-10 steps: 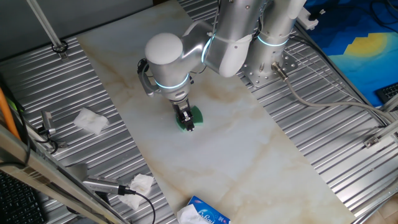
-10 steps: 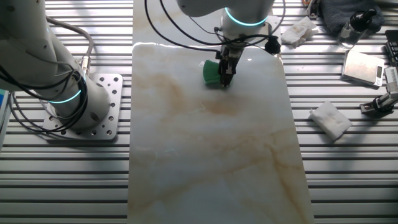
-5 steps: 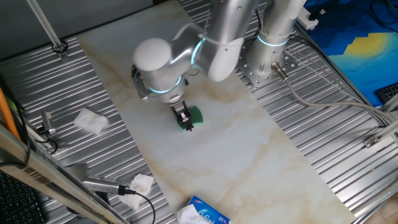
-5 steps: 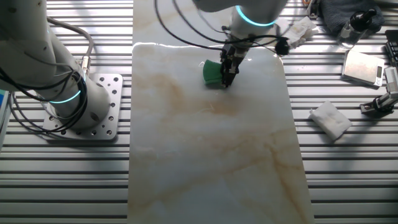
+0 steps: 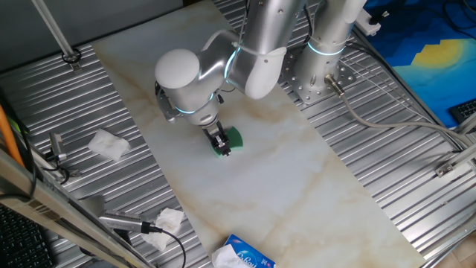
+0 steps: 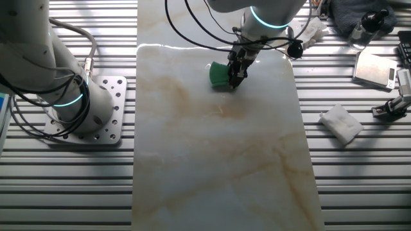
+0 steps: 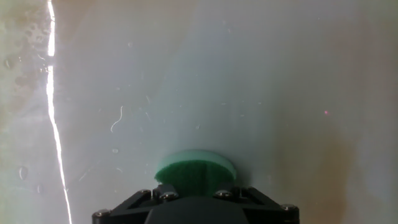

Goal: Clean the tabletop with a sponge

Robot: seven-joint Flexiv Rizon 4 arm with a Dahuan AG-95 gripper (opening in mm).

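The fingers (image 5: 222,147) grasp the green sponge (image 5: 232,139), pressing it on the marble table (image 5: 297,186); a bottle is visible.

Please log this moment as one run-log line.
pincer: shut on green sponge | sponge: pressed on marble tabletop | phase: holding still

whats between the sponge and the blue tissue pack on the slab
Nothing: in one fixed view, only bare veined tabletop lies between the green sponge, held in the gripper, and the tissue pack at the near edge.
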